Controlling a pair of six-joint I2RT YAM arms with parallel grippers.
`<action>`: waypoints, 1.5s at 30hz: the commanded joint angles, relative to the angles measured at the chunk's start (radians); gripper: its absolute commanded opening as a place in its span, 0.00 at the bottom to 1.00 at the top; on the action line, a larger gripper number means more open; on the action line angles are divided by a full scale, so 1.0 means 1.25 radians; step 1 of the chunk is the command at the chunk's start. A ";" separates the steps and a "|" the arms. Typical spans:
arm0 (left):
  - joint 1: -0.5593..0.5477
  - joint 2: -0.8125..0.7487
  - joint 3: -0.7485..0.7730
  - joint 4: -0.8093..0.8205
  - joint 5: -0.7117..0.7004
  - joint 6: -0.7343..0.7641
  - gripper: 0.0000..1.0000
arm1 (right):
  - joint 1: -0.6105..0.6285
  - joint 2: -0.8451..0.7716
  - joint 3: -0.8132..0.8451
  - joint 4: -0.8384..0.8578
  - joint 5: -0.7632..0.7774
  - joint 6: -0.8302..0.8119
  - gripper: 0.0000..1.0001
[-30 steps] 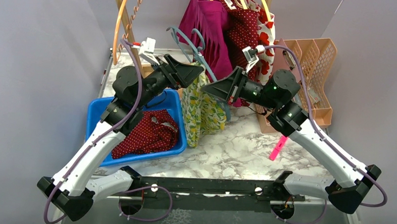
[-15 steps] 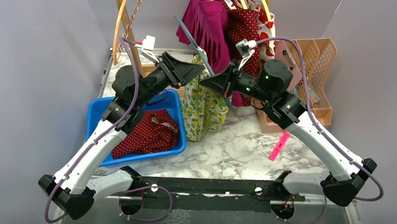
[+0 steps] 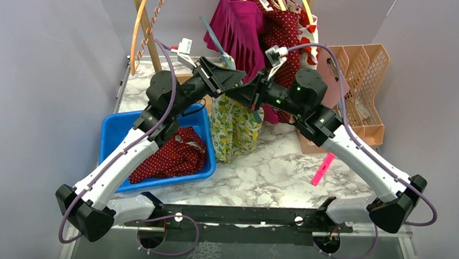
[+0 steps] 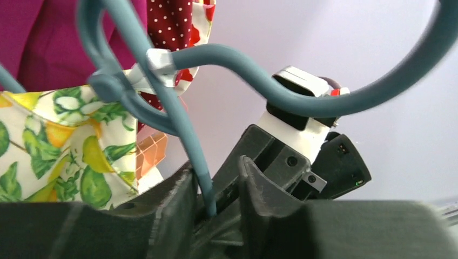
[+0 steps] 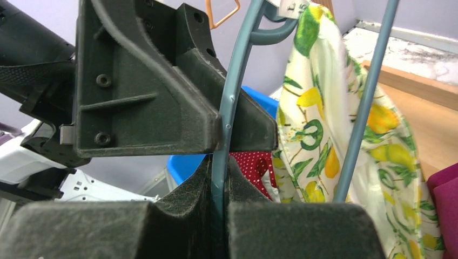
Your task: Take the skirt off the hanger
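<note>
The skirt (image 3: pixel 233 129), white with a lemon print, hangs clipped to a grey-blue hanger (image 3: pixel 216 38) above the table's middle. In the right wrist view my right gripper (image 5: pixel 219 189) is shut on the hanger's curved wire (image 5: pixel 232 91), with the skirt (image 5: pixel 324 135) draping to its right. My left gripper (image 3: pixel 240 80) meets the right gripper (image 3: pixel 233 94) head-on. In the left wrist view a straight hanger bar (image 4: pixel 186 135) runs down between my left gripper's (image 4: pixel 216 183) jaws, against the left finger (image 4: pixel 173 205), with a gap to the other. The skirt (image 4: pixel 65 140) shows at left.
A blue bin (image 3: pixel 113 130) holding a red dotted garment (image 3: pixel 170 153) sits at left under the left arm. Magenta and red garments (image 3: pixel 249 31) hang on the rack behind. An orange organiser tray (image 3: pixel 364 71) stands at right, and a pink marker (image 3: pixel 322 168) lies on the marble.
The left arm reached right toward the hanger and its jaws narrowed around the bar. The right arm carried the hanger down and left, toward the left gripper.
</note>
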 commanded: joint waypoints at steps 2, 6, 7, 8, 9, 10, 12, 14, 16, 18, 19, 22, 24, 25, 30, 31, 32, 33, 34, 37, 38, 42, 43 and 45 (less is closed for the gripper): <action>-0.008 0.023 0.022 0.035 0.003 -0.008 0.15 | 0.021 0.003 -0.002 0.051 0.014 -0.002 0.01; -0.008 -0.019 0.027 -0.075 -0.052 0.056 0.00 | 0.020 -0.021 0.024 -0.088 0.038 -0.046 0.21; -0.008 -0.031 0.034 -0.109 -0.060 0.080 0.00 | 0.021 -0.029 0.034 -0.140 0.036 -0.079 0.31; -0.006 -0.038 0.047 -0.141 -0.064 0.108 0.00 | 0.020 -0.037 0.046 -0.213 0.040 -0.109 0.43; -0.004 -0.044 0.063 -0.181 -0.066 0.135 0.00 | 0.020 -0.047 0.055 -0.263 0.040 -0.136 0.54; -0.002 -0.047 0.076 -0.216 -0.064 0.157 0.00 | 0.020 -0.058 0.067 -0.313 0.040 -0.166 0.62; 0.007 -0.050 0.094 -0.264 -0.035 0.190 0.00 | 0.020 -0.087 0.090 -0.407 0.053 -0.209 0.76; 0.026 -0.057 0.096 -0.286 0.026 0.205 0.00 | 0.020 -0.125 0.098 -0.465 0.090 -0.236 0.84; 0.053 -0.060 0.091 -0.296 0.109 0.203 0.00 | 0.019 -0.155 0.100 -0.496 0.126 -0.248 0.88; 0.077 -0.059 0.092 -0.311 0.202 0.200 0.00 | 0.013 -0.161 0.101 -0.508 0.136 -0.255 0.87; 0.083 -0.061 0.091 -0.317 0.239 0.198 0.00 | 0.007 -0.150 0.105 -0.508 0.116 -0.263 0.84; 0.093 -0.075 0.096 -0.332 0.323 0.204 0.00 | -0.008 -0.094 0.152 -0.497 0.040 -0.271 0.75; 0.102 -0.078 0.097 -0.337 0.370 0.204 0.00 | -0.015 -0.077 0.162 -0.435 -0.023 -0.276 0.72; 0.104 -0.079 0.096 -0.336 0.392 0.201 0.00 | -0.018 -0.076 0.155 -0.391 -0.057 -0.284 0.72; 0.105 -0.087 0.068 -0.248 0.484 0.140 0.00 | -0.098 -0.034 0.093 -0.210 -0.251 -0.256 0.48; 0.105 -0.090 0.067 -0.244 0.485 0.136 0.00 | -0.122 -0.025 0.081 -0.176 -0.303 -0.244 0.47; 0.105 -0.096 0.066 -0.249 0.481 0.138 0.00 | -0.139 -0.019 0.071 -0.140 -0.352 -0.241 0.47; 0.105 -0.100 0.064 -0.255 0.478 0.139 0.00 | -0.147 -0.018 0.062 -0.112 -0.381 -0.239 0.49; 0.105 -0.102 0.062 -0.253 0.484 0.135 0.00 | -0.151 -0.021 0.049 -0.082 -0.400 -0.233 0.51; 0.105 -0.107 0.045 -0.229 0.500 0.113 0.00 | -0.153 -0.027 -0.008 0.064 -0.447 -0.175 0.57; 0.105 -0.109 0.044 -0.229 0.501 0.114 0.00 | -0.153 -0.019 -0.019 0.106 -0.461 -0.144 0.57; 0.106 -0.106 0.045 -0.217 0.490 0.115 0.00 | -0.152 0.028 -0.011 0.208 -0.542 -0.050 0.53; 0.105 -0.105 0.044 -0.211 0.487 0.113 0.00 | -0.151 0.030 -0.014 0.224 -0.541 -0.031 0.53; 0.105 -0.100 0.041 -0.202 0.483 0.110 0.00 | -0.149 0.020 -0.031 0.240 -0.511 -0.022 0.54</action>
